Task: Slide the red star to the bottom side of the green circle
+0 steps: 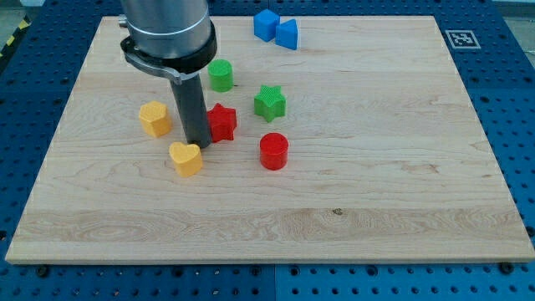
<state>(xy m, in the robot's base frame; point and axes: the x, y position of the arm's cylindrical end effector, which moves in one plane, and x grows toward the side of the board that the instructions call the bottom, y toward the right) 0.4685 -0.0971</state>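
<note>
On the wooden board [376,192] we note a green star [270,102], red cylinder [273,151], yellow heart [185,158], yellow hexagon [155,118], and, touching at the view's top, a blue cube [266,24] and blue triangle [287,33].

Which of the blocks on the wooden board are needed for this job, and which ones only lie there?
Needed:
- red star block
- green circle block
- my tip, just left of the red star

Only lying there:
- green star block
- red cylinder block
- yellow heart block
- yellow hexagon-like block
- two blue blocks
</note>
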